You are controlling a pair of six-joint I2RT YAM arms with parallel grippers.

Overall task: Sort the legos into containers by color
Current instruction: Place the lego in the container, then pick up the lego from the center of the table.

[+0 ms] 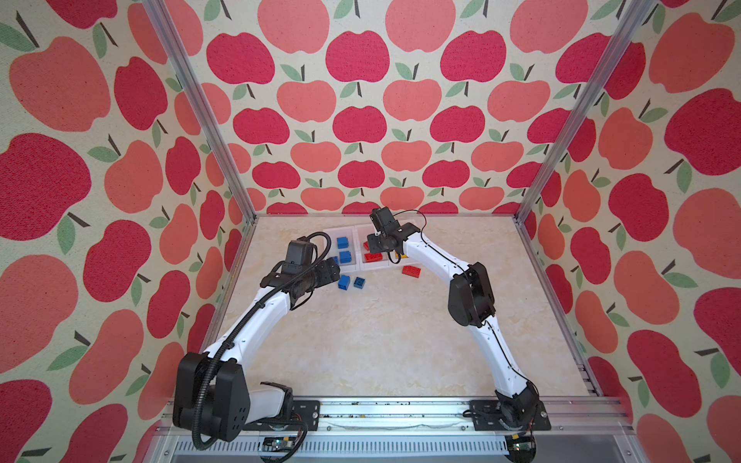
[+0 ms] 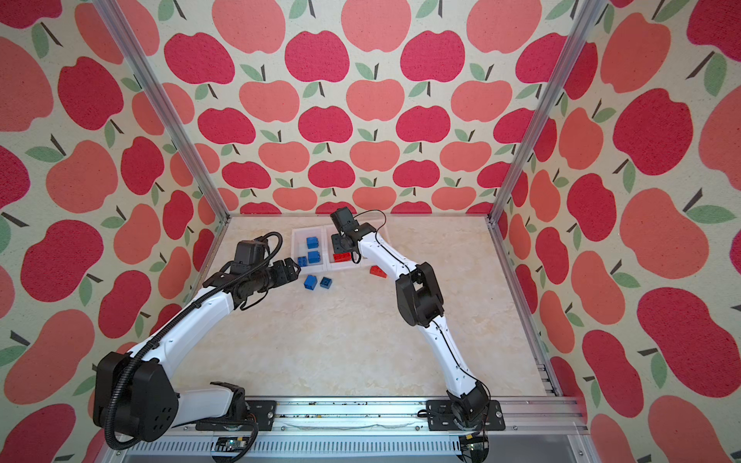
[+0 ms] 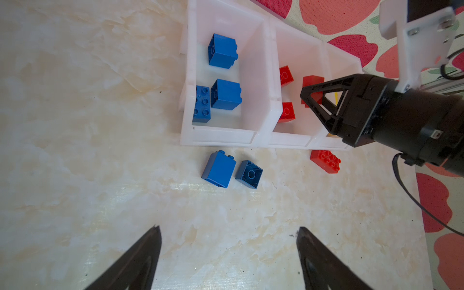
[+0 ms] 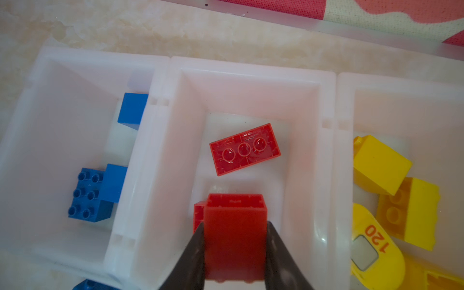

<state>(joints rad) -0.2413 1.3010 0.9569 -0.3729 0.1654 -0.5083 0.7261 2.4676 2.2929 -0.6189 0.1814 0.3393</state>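
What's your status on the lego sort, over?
Left gripper open, empty. Right gripper shut on red brick over the middle bin. Two blue bricks, one red oblong brick loose on table. Nothing in the way.

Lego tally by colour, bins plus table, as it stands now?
Blue legos: 5, 3 in containers, 2 on table
Red legos: 4, 2 in containers, 1 on table, 1 in right hand
Yellow legos: at least 3, container cut off in view
Total: at least 12
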